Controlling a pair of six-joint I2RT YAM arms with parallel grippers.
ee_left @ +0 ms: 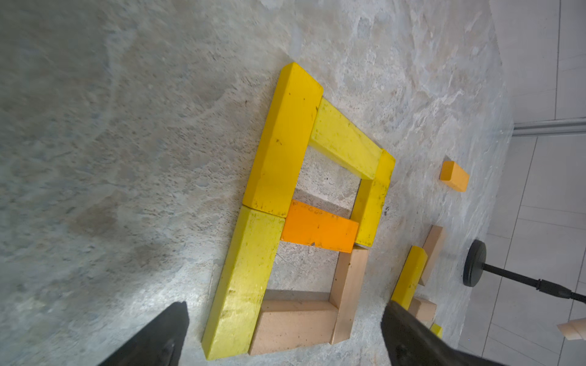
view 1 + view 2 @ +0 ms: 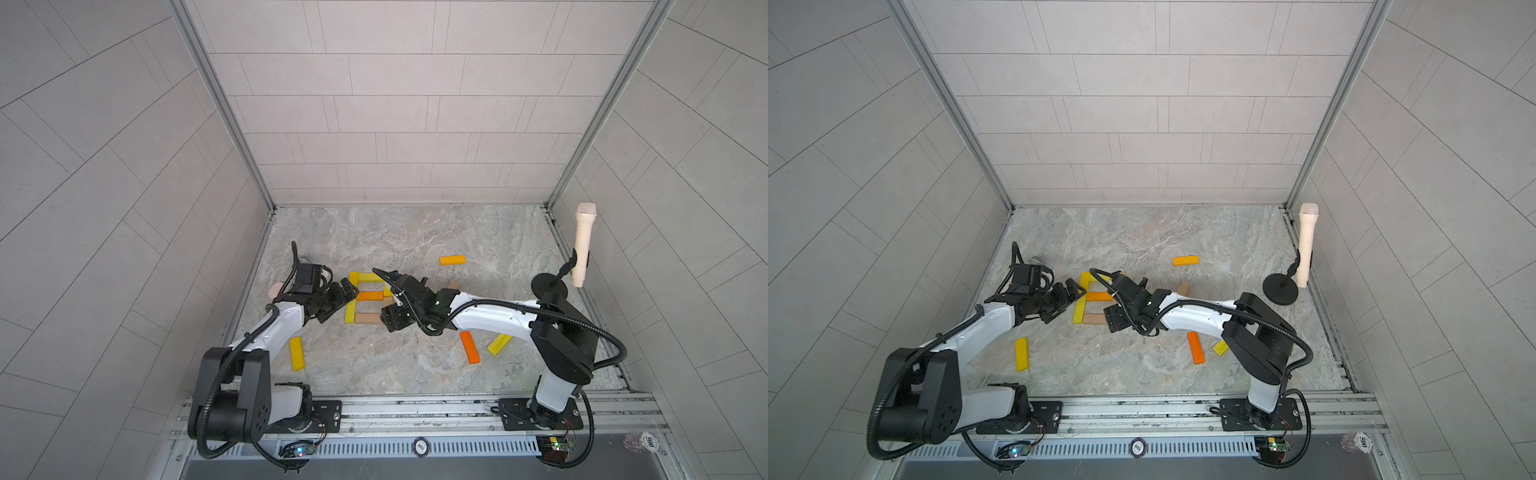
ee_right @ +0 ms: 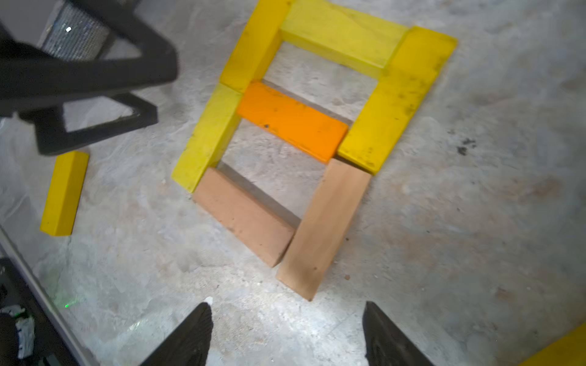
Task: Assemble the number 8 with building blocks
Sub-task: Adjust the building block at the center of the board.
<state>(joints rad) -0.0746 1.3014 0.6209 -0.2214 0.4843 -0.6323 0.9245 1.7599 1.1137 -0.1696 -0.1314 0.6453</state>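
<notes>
Several building blocks lie as a figure 8 in mid-table. Its left side is yellow (image 2: 352, 297), its middle bar is orange (image 2: 370, 296) and its bottom bar is tan (image 2: 368, 319). In the right wrist view the right side is a yellow block (image 3: 393, 104) above a tan block (image 3: 323, 228). My right gripper (image 3: 287, 304) is open and empty, just clear of that tan block's near end; in a top view the right gripper (image 2: 390, 321) covers the figure's right side. My left gripper (image 1: 285, 304) is open wide with nothing held, and the left gripper (image 2: 338, 303) hovers at the figure's left edge.
Loose blocks lie around: orange (image 2: 452, 260) at the back, tan (image 2: 453, 285) behind my right arm, orange (image 2: 469, 347) and yellow (image 2: 499, 344) at front right, yellow (image 2: 296, 353) at front left. A microphone (image 2: 582, 245) on its stand (image 2: 549, 286) is at the right wall. A pink object (image 2: 275, 289) sits behind my left arm.
</notes>
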